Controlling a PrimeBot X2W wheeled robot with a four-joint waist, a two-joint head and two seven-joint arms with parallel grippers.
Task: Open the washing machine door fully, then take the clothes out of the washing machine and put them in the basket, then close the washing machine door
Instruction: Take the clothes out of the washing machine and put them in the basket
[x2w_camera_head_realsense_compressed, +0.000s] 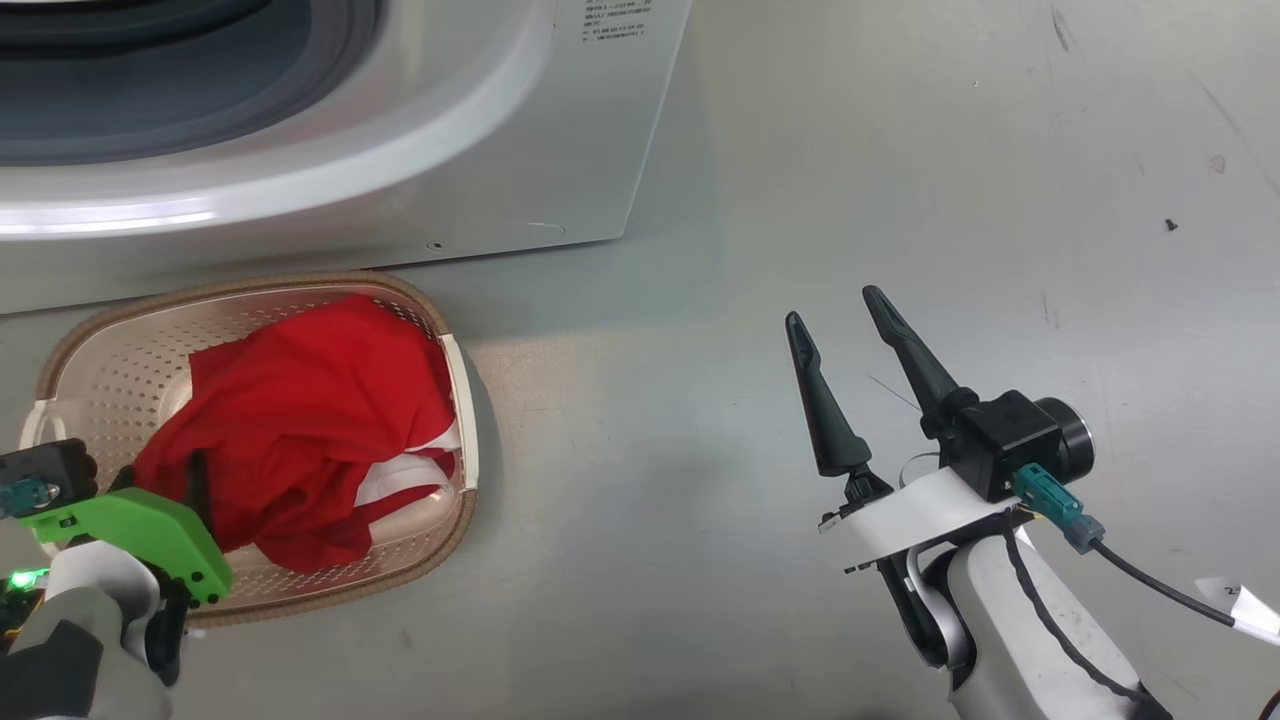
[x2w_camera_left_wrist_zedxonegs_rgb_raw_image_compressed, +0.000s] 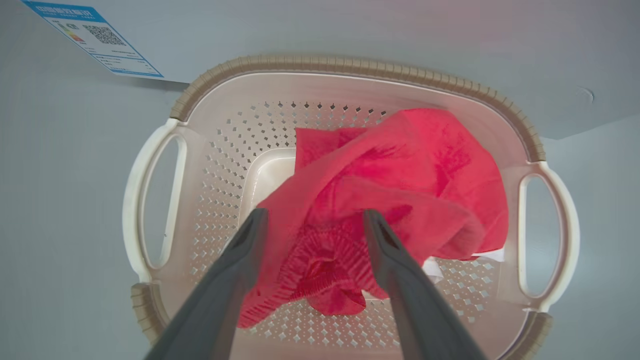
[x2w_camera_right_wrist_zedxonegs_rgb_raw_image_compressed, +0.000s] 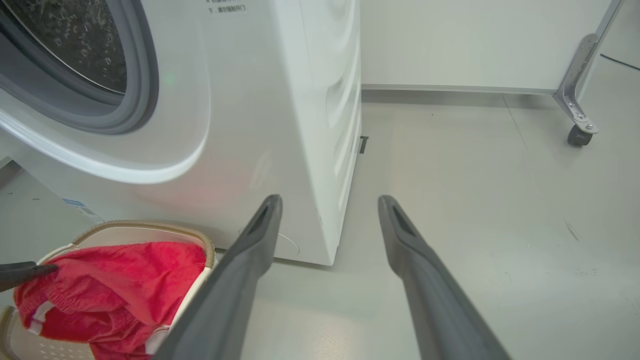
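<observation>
Here, red clothes (x2w_camera_head_realsense_compressed: 300, 420) heaped in basket (x2w_camera_head_realsense_compressed: 250, 285), left pincer (x2w_camera_left_wrist_zedxonegs_rgb_raw_image_compressed: 315, 214) spread over them.

The clothes (x2w_camera_head_realsense_compressed: 300, 430) lie in the basket (x2w_camera_head_realsense_compressed: 110, 360) before, perhaps touching, the washing machine (x2w_camera_head_realsense_compressed: 480, 150).

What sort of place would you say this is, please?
Probably a lab or workshop set up for laundry trials, not a home: a white washing machine stands on a bare grey floor, a basket of red clothes before it, and a castor-wheeled metal frame nearby.
</observation>
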